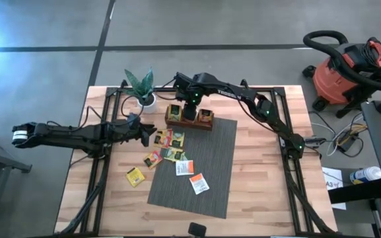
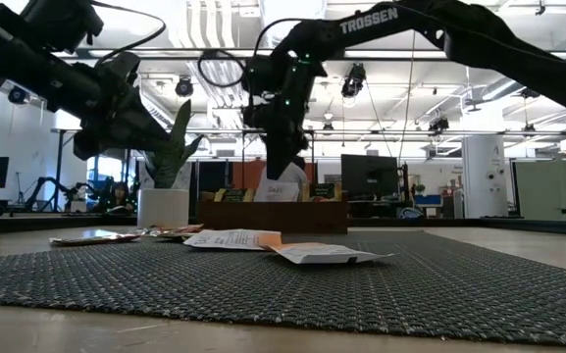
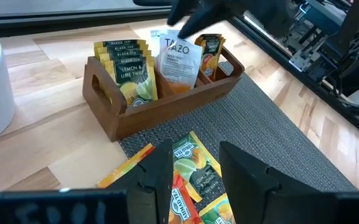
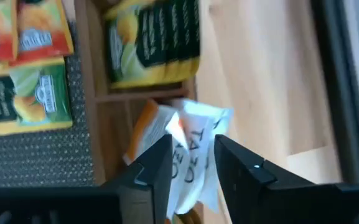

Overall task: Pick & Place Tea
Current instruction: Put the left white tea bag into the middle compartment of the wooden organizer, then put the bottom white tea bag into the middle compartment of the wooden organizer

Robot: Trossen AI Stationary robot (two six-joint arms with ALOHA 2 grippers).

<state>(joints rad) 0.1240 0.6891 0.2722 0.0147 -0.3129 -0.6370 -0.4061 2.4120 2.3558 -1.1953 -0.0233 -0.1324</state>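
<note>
Brown wooden tray (image 1: 189, 119) is seen from above under the right gripper (image 1: 189, 111). At table height, "TROSSEN" is read on its arm. Past the parted, empty left gripper (image 3: 195, 177), a white "TAZO" sachet (image 3: 180, 57) stands in the middle compartment. The right fingers (image 4: 151, 168) are parted around it; a grip cannot be told.

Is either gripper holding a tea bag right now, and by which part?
The left gripper holds nothing. The right gripper straddles a white tea bag's top edge in the wooden tray; whether it grips cannot be told.

Grey tiled floor (image 1: 58, 39), red shop vacuum (image 1: 341, 71) (cords trailing).
</note>
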